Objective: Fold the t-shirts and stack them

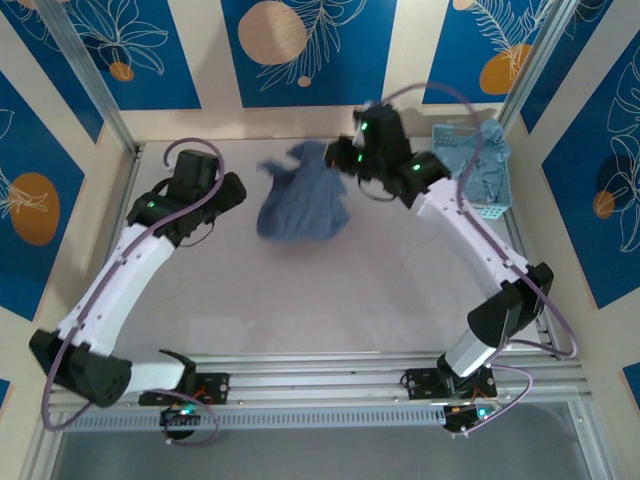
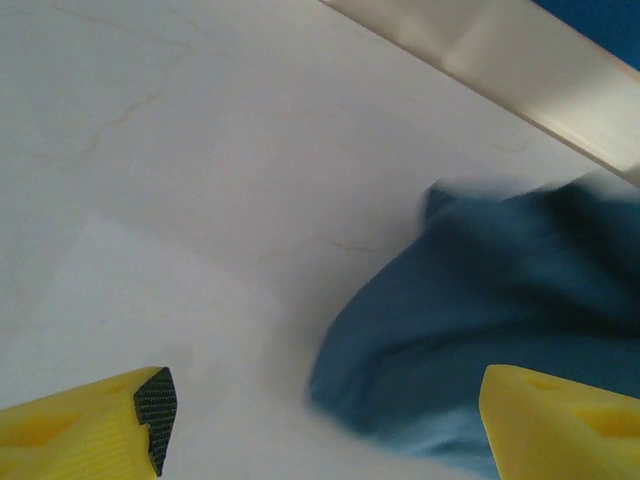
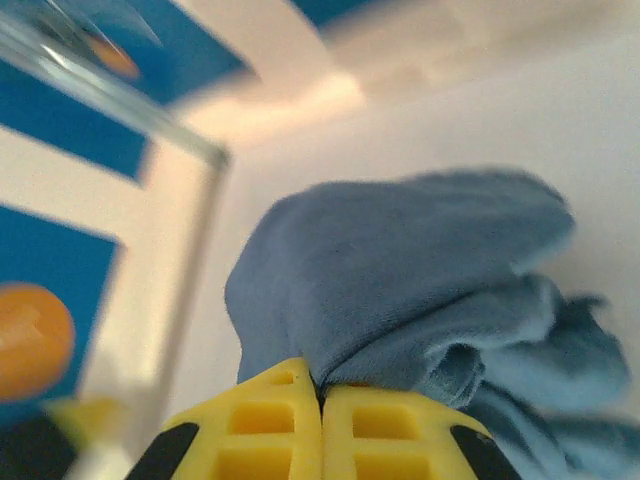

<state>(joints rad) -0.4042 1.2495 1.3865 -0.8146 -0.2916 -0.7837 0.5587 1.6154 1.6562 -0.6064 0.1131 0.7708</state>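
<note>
t-shirt (image 3: 400, 260): soft matt cloth; table (image 2: 200, 150): smooth, faintly veined; basket (image 1: 492, 208): perforated plastic

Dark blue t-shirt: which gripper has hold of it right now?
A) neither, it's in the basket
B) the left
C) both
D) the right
D: the right gripper is pinched shut on a fold of the dark blue t-shirt, while the left gripper stands open beside the cloth, not gripping it.

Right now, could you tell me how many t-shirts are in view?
2 at least. A dark blue t-shirt hangs in the air over the table, pinched by the right gripper, jaws shut. Paler blue cloth is heaped in the basket at the far right; more shirts may be hidden there.
</note>
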